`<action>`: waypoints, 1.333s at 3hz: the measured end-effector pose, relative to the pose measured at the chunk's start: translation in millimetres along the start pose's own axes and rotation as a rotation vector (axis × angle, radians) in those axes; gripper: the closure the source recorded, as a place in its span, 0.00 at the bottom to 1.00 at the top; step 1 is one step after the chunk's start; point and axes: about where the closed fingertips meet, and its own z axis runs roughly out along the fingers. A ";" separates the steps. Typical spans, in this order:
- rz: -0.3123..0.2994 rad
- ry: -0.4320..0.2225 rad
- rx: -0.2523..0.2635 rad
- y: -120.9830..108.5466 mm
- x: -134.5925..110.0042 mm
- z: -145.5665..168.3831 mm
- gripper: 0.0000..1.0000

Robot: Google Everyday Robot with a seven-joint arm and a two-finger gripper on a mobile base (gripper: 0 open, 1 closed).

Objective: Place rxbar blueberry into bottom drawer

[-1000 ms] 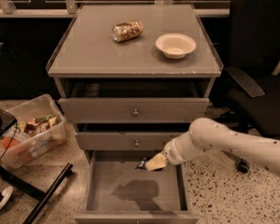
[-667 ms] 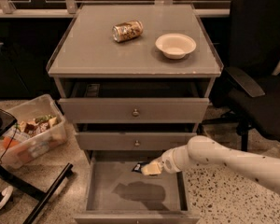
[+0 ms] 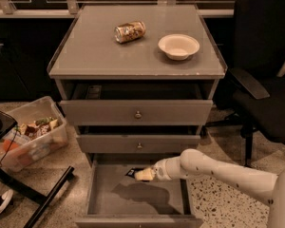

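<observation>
The bottom drawer [image 3: 109, 196] of the grey cabinet is pulled open and shows a plain grey floor. My gripper [image 3: 141, 175] reaches in from the right on a white arm and hangs over the back middle of the drawer. It is shut on the rxbar blueberry [image 3: 132, 172], a small dark bar sticking out to the left of the pale fingertips, above the drawer floor. The arm's shadow falls on the floor below it.
A gold-brown can [image 3: 129, 32] lies on its side on the cabinet top beside a white bowl [image 3: 178, 46]. Two shallower drawers [image 3: 137, 113] with knobs sit above. A clear snack bin [image 3: 31, 137] stands on the floor at left, a black chair [image 3: 263, 94] at right.
The arm has reached further left and lower into the open bottom drawer, carrying the dark bar toward the drawer's middle.
</observation>
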 end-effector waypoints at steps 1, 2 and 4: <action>0.000 0.000 0.000 -0.1 0.1 0.1 1.00; 0.028 0.044 0.018 -18.6 18.5 21.3 1.00; 0.090 0.052 0.048 -96.9 102.5 116.4 1.00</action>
